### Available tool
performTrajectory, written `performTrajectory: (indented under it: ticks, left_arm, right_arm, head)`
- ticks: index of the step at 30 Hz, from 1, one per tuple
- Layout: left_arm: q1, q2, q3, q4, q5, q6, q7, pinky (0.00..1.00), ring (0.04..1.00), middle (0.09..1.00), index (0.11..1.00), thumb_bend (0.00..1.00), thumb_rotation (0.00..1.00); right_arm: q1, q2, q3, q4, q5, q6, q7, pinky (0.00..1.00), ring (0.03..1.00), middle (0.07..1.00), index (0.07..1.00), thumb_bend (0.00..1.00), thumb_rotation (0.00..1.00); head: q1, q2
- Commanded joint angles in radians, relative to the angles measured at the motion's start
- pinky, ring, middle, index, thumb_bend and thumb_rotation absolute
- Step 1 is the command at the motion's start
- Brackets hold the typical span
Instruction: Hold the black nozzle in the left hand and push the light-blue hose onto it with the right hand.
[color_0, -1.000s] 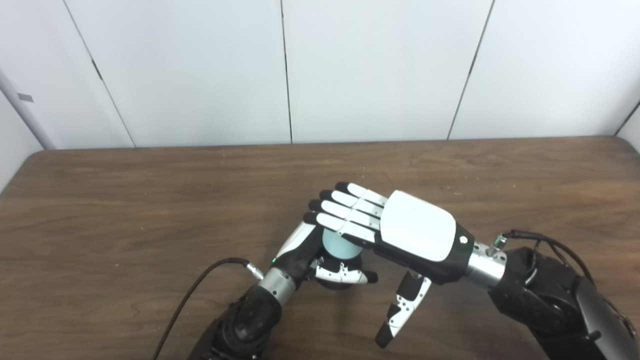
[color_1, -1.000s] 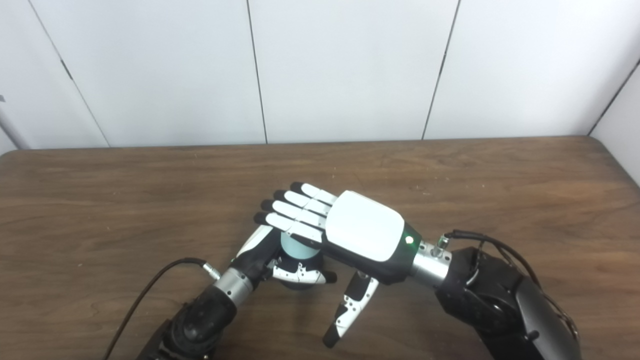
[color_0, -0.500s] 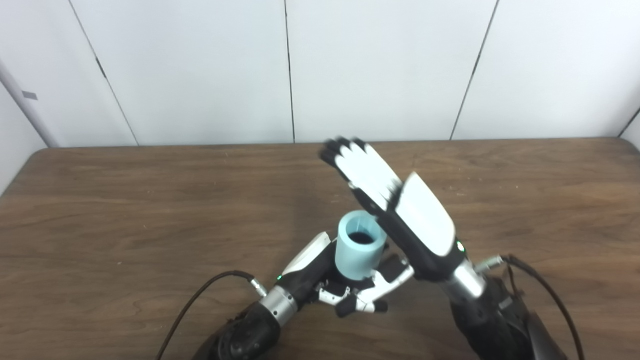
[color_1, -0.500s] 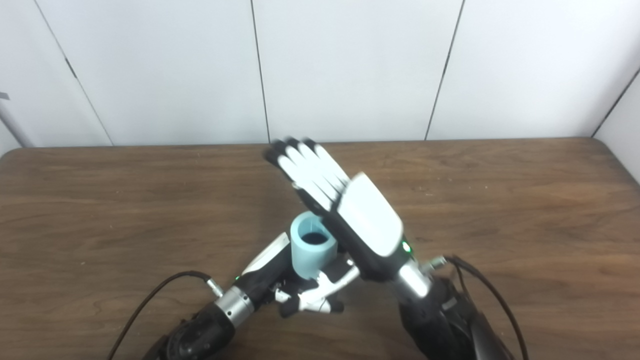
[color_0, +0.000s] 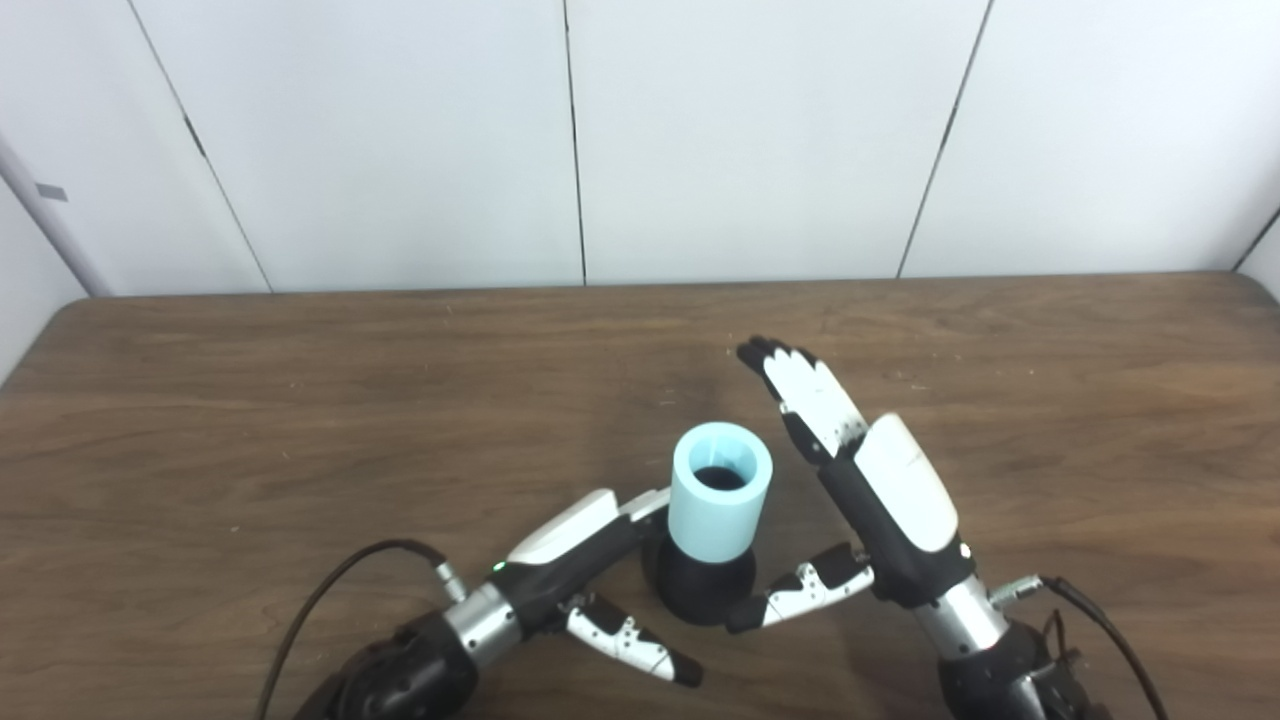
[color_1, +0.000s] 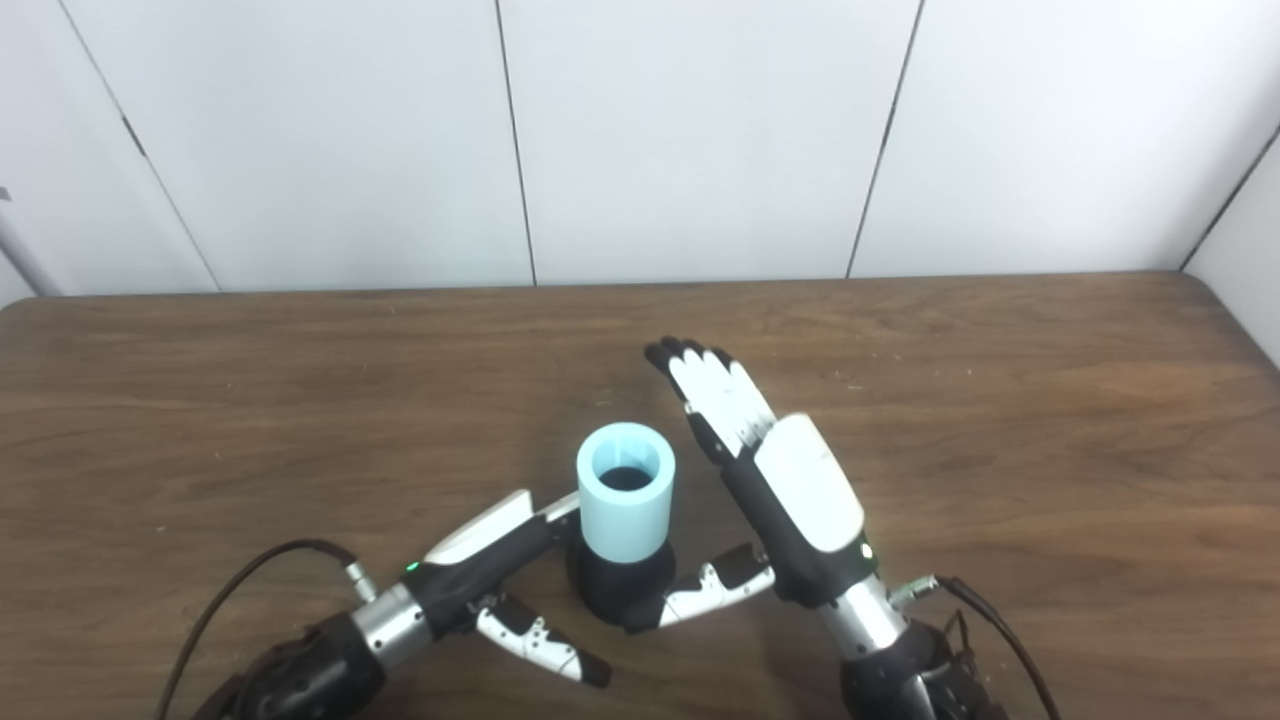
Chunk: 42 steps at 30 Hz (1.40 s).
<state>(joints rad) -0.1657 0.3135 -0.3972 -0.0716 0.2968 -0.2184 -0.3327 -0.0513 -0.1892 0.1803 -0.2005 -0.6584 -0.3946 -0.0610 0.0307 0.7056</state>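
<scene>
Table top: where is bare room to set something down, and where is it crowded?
Bare wood spans the table left of the light-blue hose, plus the far strip and right side. Crowded: near edge, where both robot hands, left and right, flank the black nozzle.

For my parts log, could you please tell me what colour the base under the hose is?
Black; the nozzle shows best in the left eye view.

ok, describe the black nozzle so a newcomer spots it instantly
On the brown table, look near the front edge, between the two hands. The black nozzle is the dark flared base standing there, capped by the light-blue hose, the only black piece that isn't robot.
</scene>
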Motion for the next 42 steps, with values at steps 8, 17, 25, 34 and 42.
performTrajectory:
  ticks: [8,17,25,34,42]
  left_arm:
    - [0.083,-0.016,0.153,-0.150,-0.130,0.014,0.041,1.00,1.000,1.000,1.000,1.00,0.35]
    - [0.158,-0.202,0.267,-0.176,-0.146,0.087,0.193,1.00,1.000,1.000,1.000,1.00,0.62]
    - [0.180,-0.297,0.304,-0.195,-0.059,0.175,0.283,1.00,1.000,1.000,1.000,1.00,0.92]
    - [0.187,-0.375,0.337,-0.254,-0.133,0.330,0.311,1.00,1.000,1.000,1.000,0.80,1.00]
    - [0.187,-0.355,0.342,-0.239,-0.119,0.302,0.321,1.00,1.000,1.000,1.000,0.79,1.00]
  right_arm:
    - [0.016,-0.006,-0.043,-0.019,0.113,-0.012,-0.007,1.00,1.000,1.000,1.000,1.00,0.70]
    - [0.082,0.107,-0.082,-0.093,0.607,0.315,0.111,1.00,1.000,1.000,1.000,0.89,0.98]
    - [0.080,0.143,-0.128,-0.098,0.770,0.517,0.145,1.00,1.000,1.000,1.000,0.82,1.00]
    - [0.071,0.158,-0.151,-0.087,0.757,0.567,0.122,1.00,1.000,1.000,1.000,0.78,1.00]
    - [0.070,0.166,-0.147,-0.075,0.701,0.557,0.103,1.00,1.000,1.000,1.000,0.76,1.00]
  head:
    - [0.000,-0.003]
    - [0.002,-0.010]
    - [0.014,-0.006]
    - [0.014,-0.007]
    - [0.009,-0.006]
